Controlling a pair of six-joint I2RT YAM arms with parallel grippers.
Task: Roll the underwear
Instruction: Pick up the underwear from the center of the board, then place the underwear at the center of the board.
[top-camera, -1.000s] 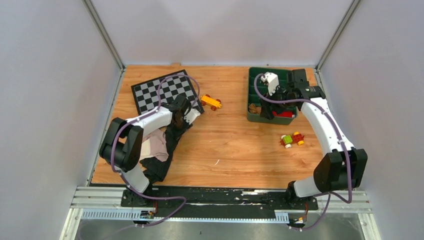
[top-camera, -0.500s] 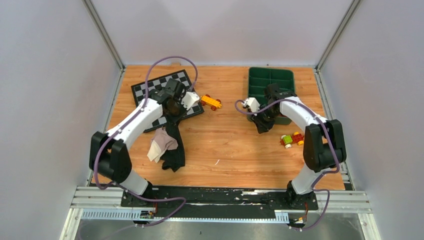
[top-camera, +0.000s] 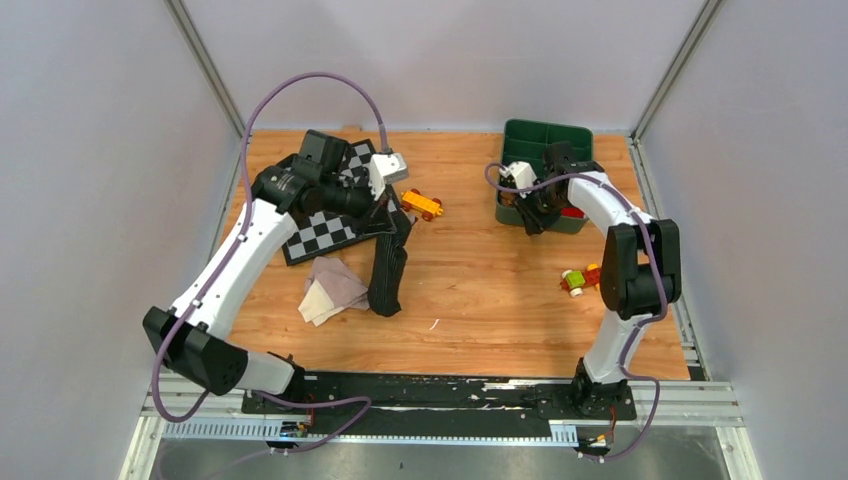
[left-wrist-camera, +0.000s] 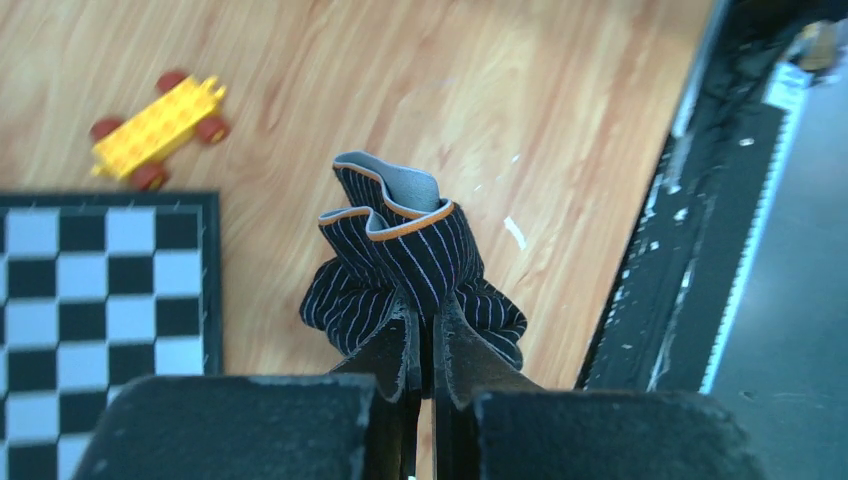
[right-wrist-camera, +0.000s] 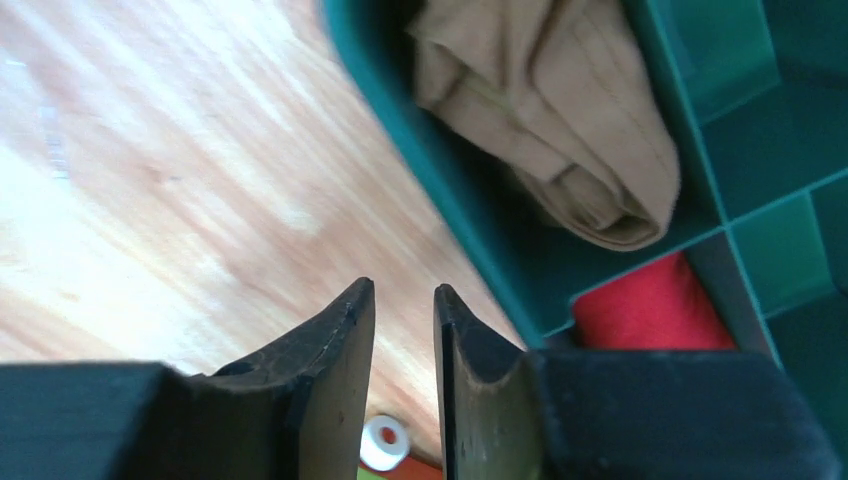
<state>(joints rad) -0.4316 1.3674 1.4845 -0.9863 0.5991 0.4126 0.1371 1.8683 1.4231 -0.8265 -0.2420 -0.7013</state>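
Observation:
My left gripper is shut on the black pinstriped underwear and holds it up, so it hangs with its lower end clear of the wooden table. The pale pink-beige underwear lies crumpled on the table just left of it. The tan-brown underwear lies bunched in a compartment of the green bin; my right arm hides it in the top view. My right gripper hovers over the bin's front-left corner, its jaws a narrow gap apart and empty.
The checkerboard mat lies at the back left under my left arm. A yellow toy car sits beside it. A red item is in the bin. A small green and red toy lies in front of the bin.
My left arm has lifted the black underwear and carried it right and back, clear of the pink-beige one. My right gripper has moved back over the bin's front-left corner.

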